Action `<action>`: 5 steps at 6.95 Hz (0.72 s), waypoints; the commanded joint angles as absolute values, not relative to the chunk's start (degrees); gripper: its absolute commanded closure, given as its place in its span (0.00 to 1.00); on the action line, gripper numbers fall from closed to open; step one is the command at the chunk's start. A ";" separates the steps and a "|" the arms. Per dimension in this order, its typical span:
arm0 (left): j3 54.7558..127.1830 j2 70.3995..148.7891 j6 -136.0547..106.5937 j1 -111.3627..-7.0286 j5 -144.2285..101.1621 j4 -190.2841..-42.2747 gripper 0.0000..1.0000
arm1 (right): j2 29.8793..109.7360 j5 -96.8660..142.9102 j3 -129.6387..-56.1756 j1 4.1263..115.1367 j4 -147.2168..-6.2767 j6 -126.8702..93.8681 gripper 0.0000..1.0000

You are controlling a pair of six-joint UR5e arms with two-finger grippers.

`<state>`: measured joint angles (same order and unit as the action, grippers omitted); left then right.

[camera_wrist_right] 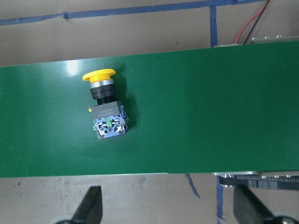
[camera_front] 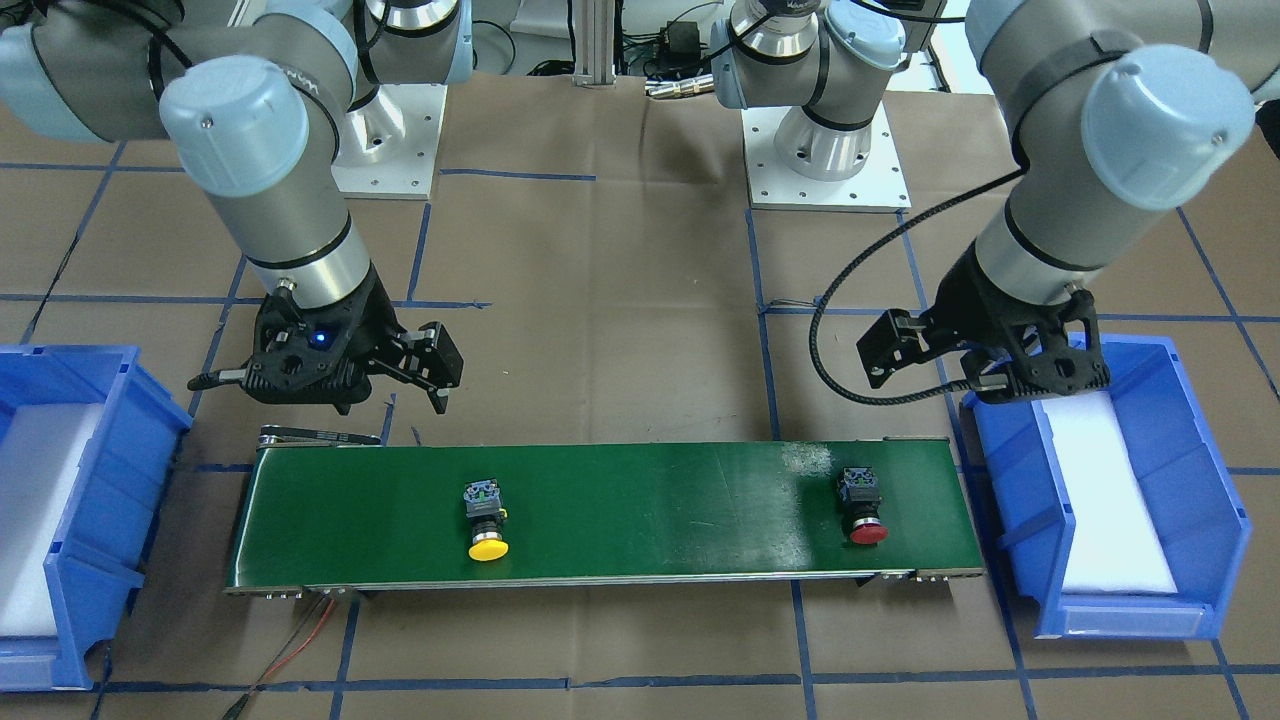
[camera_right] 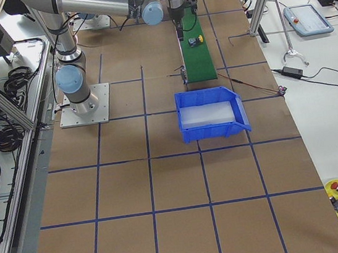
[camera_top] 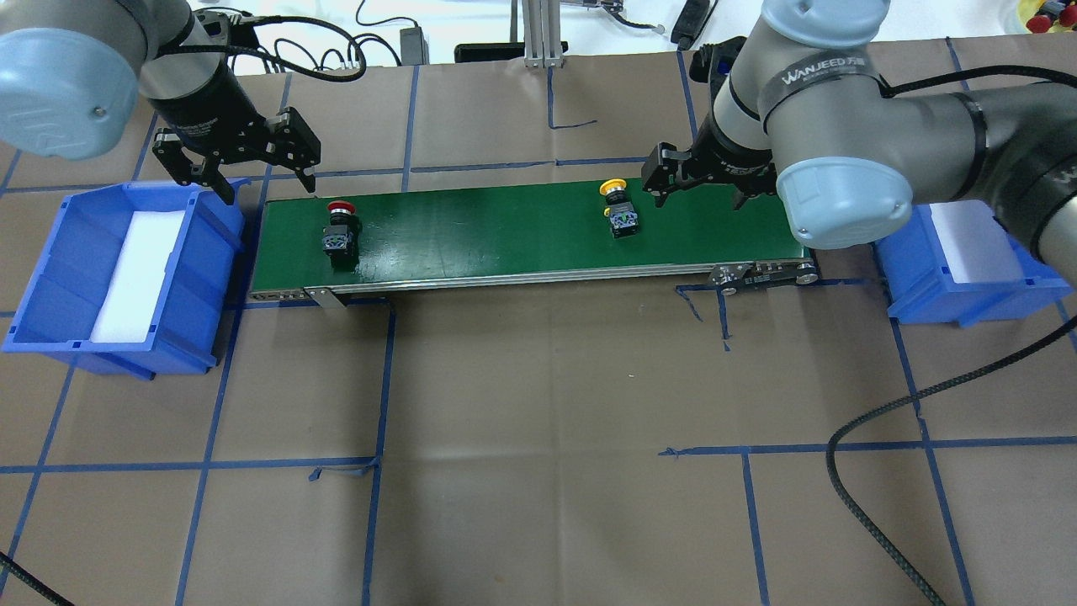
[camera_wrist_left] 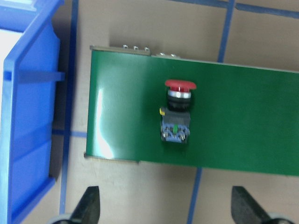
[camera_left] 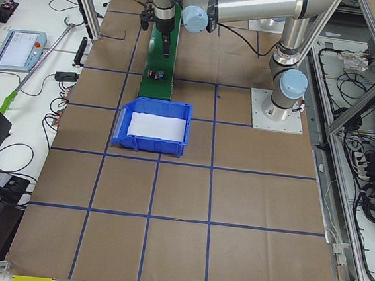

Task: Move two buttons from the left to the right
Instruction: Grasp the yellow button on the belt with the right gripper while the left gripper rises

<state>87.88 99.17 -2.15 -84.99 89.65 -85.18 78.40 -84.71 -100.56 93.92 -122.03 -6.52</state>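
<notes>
The left jaws are wide open and hold nothing. Their two fingers [camera_wrist_left: 90,205] poke in at the bottom of the left wrist view. The red button [camera_wrist_left: 178,116] lies on its side ahead of them.

The overhead view shows more than the wrist view. There the left jaws hang over the left end of the green belt [camera_top: 505,231], next to the left blue bin [camera_top: 50,278].

The right jaws are wide open too, and empty. Their fingers [camera_wrist_right: 91,207] show in the right wrist view. The yellow button [camera_wrist_right: 106,105] lies on its side on the belt, right of the middle (the robot's right).

From overhead, the big grey right arm [camera_top: 841,194] hides part of the right jaws and of the right blue bin [camera_top: 968,295]. The front view shows those jaws whole.

The two buttons are well apart. The belt and both bins sit on the brown surface [camera_top: 538,438]
</notes>
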 commanded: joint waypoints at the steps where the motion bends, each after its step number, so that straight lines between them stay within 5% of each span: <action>1: 87.63 96.60 -4.83 -88.76 89.47 -89.36 0.00 | 72.54 -84.55 -100.11 93.69 -126.47 -6.33 0.00; 5: 88.15 94.31 -4.75 -88.59 89.56 -90.53 0.00 | 66.63 -84.90 -96.07 93.69 -128.76 -6.76 0.00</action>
